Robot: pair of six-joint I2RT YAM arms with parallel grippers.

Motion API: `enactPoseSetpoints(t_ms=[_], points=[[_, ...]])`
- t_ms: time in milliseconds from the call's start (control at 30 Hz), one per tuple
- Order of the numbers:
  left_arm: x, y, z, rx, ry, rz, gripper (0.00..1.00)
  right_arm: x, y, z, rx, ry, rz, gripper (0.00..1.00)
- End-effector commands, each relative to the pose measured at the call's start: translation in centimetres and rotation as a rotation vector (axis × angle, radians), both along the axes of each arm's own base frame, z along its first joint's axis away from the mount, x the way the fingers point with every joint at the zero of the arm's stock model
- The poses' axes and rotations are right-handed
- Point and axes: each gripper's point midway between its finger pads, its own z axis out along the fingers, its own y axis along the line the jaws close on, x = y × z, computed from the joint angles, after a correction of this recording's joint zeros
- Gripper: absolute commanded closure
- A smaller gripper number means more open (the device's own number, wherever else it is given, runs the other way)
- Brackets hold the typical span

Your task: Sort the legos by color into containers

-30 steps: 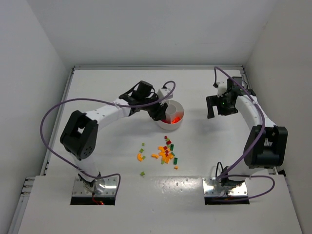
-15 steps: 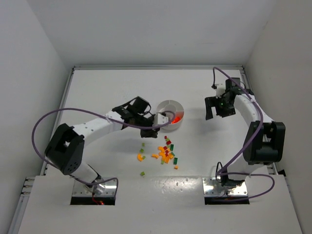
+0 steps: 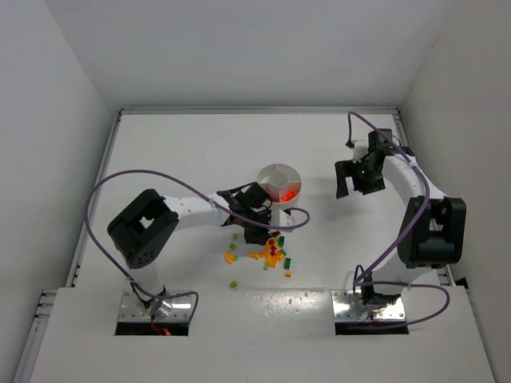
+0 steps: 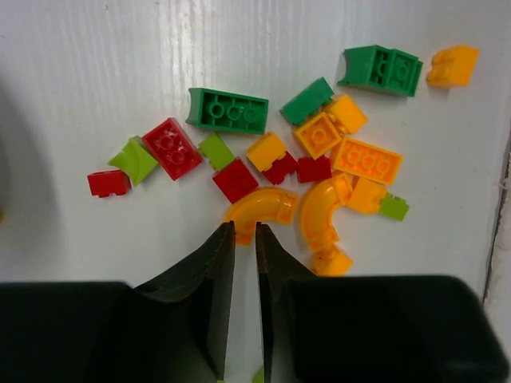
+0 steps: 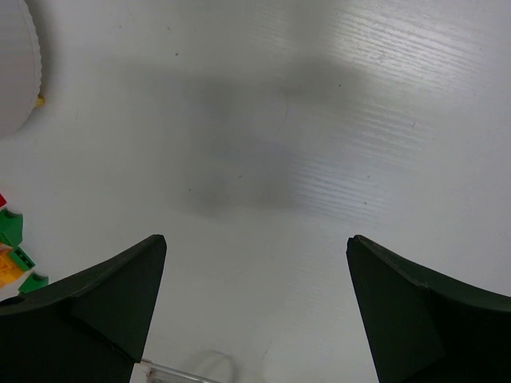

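1. The left gripper (image 4: 245,231) hangs low over the loose pile of small plastic legos (image 4: 271,159). Its 2 black fingers (image 4: 211,279) are drawn almost together, with only a thin slit between them. The tips sit at the 6 o'clock end of a curved orange brick (image 4: 259,209); whether they nip it or merely touch it I cannot tell.
2. The step appears to be picking 1 brick. The fingers would likely need to spread first, straddle the arch across its narrow width, and come straight down. A square red brick (image 4: 235,179) touches the arch at 12 o'clock, so a slanted approach could shove it.
3. Left to right in the wrist view, the pile starts with red and lime pieces. Next come a dark green studded plate, then a knot of orange squares and 2 orange arches, then another green and an orange at 2 o'clock. All the bricks are glossy and many of them touch.
4. The round white divided dish (image 3: 270,171) stands at 12 o'clock of the pile, near but apart. Something reddish shows in its 5 o'clock wedge.
5. The right gripper (image 3: 358,183) hovers at 3 o'clock of the dish, well apart from it. Its fingers are spread wide over the bare white table (image 5: 319,120) and hold nothing.
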Motion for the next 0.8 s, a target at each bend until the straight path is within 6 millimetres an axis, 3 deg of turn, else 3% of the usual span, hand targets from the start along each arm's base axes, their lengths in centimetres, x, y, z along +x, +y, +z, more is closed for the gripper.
enactPoseSetpoints(t_ms=[0,133,333,500,600,767], points=[[1.0,-1.6,0.3,-0.03,-0.024,0.043,0.77,0.0,0.5,1.0,0.016,-0.036,-0.001,0.05],[1.0,-2.2,0.4,-0.039,-0.025,0.042,0.71,0.0,0.5,1.0,0.016,-0.037,-0.001,0.05],[1.2,-2.5,2.2,-0.075,-0.059,0.035,0.63,0.0,0.5,1.0,0.016,-0.037,-0.001,0.05],[0.7,-1.4,1.2,-0.035,-0.054,0.02,0.63,0.0,0.5,1.0,0.016,-0.037,-0.001,0.05],[0.8,0.1,0.9,-0.007,-0.049,0.039,0.63,0.0,0.5,1.0,0.016,-0.037,-0.001,0.05],[0.7,5.3,0.1,0.072,-0.04,0.061,0.63,-0.2,0.6,0.8,0.025,-0.028,0.002,0.06]])
